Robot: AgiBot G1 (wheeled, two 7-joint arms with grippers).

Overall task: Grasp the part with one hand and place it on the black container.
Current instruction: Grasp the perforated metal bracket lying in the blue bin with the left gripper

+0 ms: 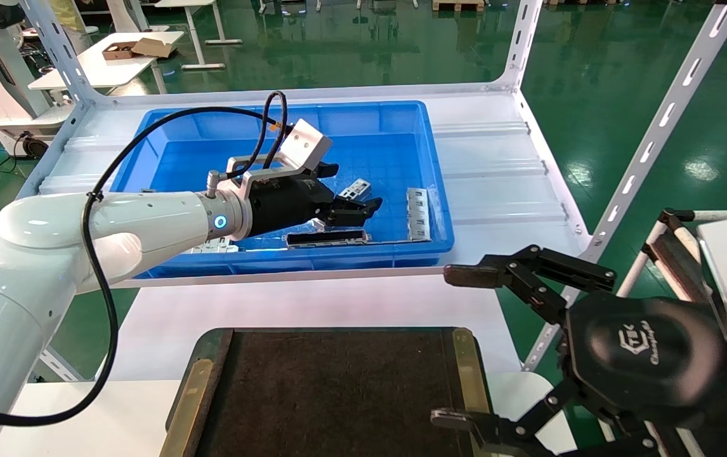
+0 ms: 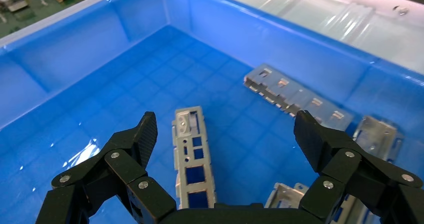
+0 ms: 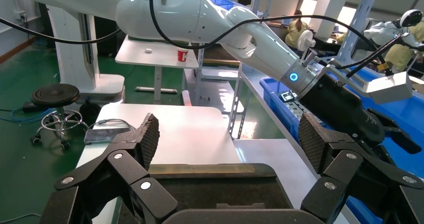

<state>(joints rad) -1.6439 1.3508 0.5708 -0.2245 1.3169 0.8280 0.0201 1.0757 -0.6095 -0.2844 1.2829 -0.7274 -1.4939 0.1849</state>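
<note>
Silver-grey part [image 2: 194, 159], blue bin [image 1: 401, 127], brown-black container [image 1: 332, 393]

Bright, even light from overhead. Glare patches on green floor [image 1: 700, 168] and on my white shelf [image 1: 497, 171]. Bin [image 2: 100, 74] floor shows wet-looking white glints near my left fingers [image 2: 145, 136]. Soft shadows only. Blue ring on my left arm [image 1: 219, 222] glows. Straight rack posts bow at head view's edges.

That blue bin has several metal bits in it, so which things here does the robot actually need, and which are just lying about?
Part of the job:
- the part, lying flat in the blue bin
- left gripper, open, poised over it
- black container, nothing on it

Just lying about:
- long dark-faced bar
- notched silver plates
- right gripper, open, idle beside the container
</note>
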